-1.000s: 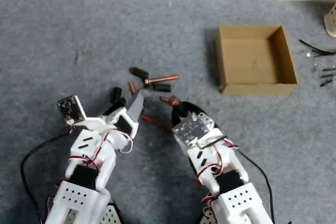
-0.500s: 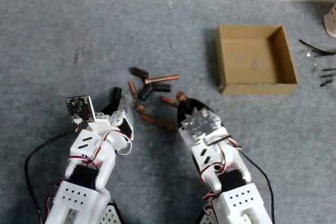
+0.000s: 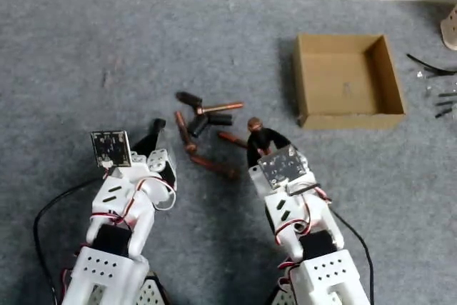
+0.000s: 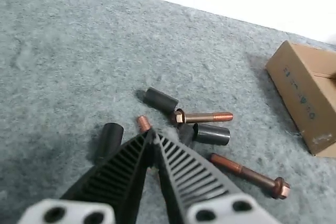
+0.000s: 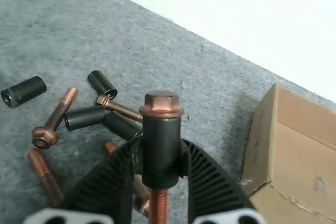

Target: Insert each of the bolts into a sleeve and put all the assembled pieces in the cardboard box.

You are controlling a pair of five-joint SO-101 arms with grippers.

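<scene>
Your right end effector (image 5: pixel 160 148) clamps the stiff, smooth sleeve (image 5: pixel 160 140) mid-body; carry it upright, as its bolt (image 5: pixel 164 104) probably slides out. The left end effector (image 4: pixel 154 139) is closed and empty.

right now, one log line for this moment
right gripper: shut on sleeve, bolt through it | left gripper: shut, empty | box: empty

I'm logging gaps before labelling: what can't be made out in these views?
Left wrist view: most of one bolt, hidden behind the left gripper.
Right wrist view: much of the cardboard box, cut off by the frame edge.
High view: dark bits right of the box, too small to identify.
</scene>
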